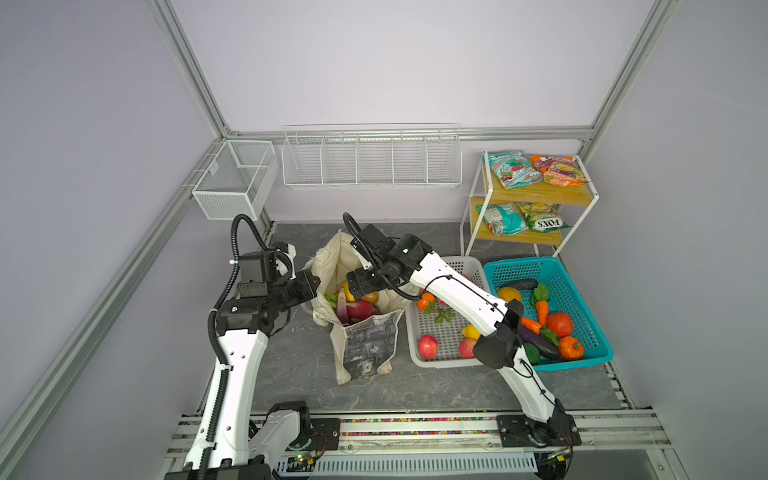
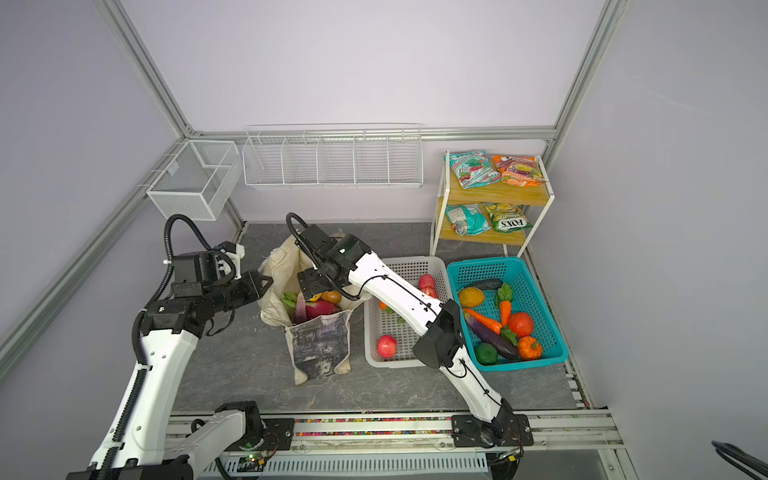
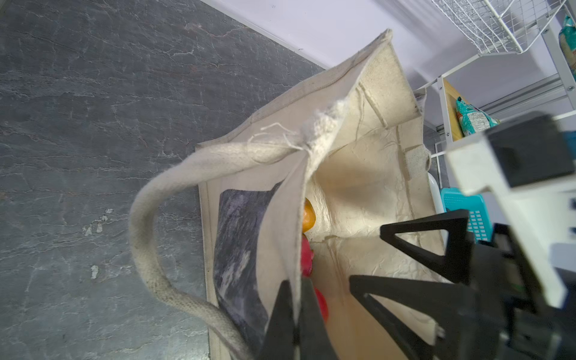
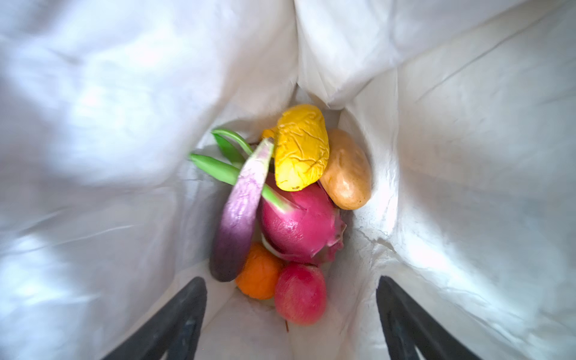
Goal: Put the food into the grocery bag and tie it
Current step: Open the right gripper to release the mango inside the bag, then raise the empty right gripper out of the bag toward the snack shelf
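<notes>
Grey stone-look worktop [image 1: 291, 374], lilac walls, frame rails around. Your left jaws are clenched on the grocery bag [image 1: 365, 332]: in the left wrist view they pinch the side wall's top edge at lower middle of frame, cloth between them. Your right jaws are spread wide with nothing between them, down inside the bag mouth. The right wrist view shows both tips at the bottom corners, bag lining all round.

Below them is the food already in. Dragon fruit [image 4: 299, 227] sits centre, with the yellow piece [image 4: 300, 149] on top of it and the orange-brown piece [image 4: 347, 170] to its right. Purple eggplant [image 4: 240, 212] leans at left; orange [image 4: 258, 274] and red apple [image 4: 300, 293] lie at bottom of frame.

Bag stands upright mid-frame in both top views, printed side facing the bottom of frame, just beside the white basket [image 1: 440, 365]. The teal basket [image 1: 521, 262] is further right. Both baskets hold more produce. Packets lie on the shelf [image 1: 536, 195], upper right, including a teal snack packet [image 1: 505, 218].

My read: loading is partway, tie not started. Canvas is soft and will likely fold if you let the rim go, so leave the left pinch on while the right fetches. Toy produce looks light and firm; take each piece across its middle. The packet is crinkly, probably slick: pinch a sealed edge. For the tie, take the handle [image 3: 137, 230] mid-loop; it's limp and will sag.
</notes>
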Robot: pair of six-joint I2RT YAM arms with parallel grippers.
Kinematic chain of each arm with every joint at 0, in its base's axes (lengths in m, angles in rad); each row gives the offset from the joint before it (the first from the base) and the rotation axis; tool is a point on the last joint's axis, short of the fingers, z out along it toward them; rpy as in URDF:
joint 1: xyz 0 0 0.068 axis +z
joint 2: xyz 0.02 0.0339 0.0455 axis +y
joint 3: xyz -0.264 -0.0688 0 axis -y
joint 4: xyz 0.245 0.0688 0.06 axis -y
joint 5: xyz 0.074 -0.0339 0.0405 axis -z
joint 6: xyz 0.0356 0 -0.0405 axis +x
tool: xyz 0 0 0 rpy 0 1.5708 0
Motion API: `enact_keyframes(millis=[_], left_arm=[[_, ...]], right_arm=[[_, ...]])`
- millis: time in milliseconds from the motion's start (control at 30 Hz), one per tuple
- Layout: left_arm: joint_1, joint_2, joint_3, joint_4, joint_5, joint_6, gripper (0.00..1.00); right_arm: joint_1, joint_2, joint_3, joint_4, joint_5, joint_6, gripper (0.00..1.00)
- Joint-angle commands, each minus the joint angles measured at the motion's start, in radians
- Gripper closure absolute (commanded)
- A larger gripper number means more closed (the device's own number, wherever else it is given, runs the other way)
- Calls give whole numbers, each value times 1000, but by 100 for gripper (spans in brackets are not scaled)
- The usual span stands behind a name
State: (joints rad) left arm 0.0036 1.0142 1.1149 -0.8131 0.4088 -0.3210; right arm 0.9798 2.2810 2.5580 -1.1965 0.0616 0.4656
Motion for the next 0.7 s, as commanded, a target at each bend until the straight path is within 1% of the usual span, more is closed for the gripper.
enact_keyframes(millis=[0,167,267,400,467,533,600,667], left_arm=[[-5,3,35,-1,-6,5,100],[-5,14,50,-18,-11,10,100],[-5,19,61,-32,-23,19,100],[-5,20,66,-46,-37,25,100],[-5,20,66,-48,-45,26,100],[-5,20,66,-50,-51,26,100],[-5,21,65,-50,-55,26,100],[-5,22,64,-53,-62,31,100]], right_arm=[[7,-69,32,-8,26,-23,12],[5,-163,34,17,70,-54,12],[4,-214,34,30,97,-101,12],[2,-293,2,35,215,-190,12],[-2,-353,-57,58,318,-238,12],[-16,-421,-147,101,396,-282,12],[-44,-488,-236,129,465,-295,12],[-99,-547,-301,125,491,-287,12]])
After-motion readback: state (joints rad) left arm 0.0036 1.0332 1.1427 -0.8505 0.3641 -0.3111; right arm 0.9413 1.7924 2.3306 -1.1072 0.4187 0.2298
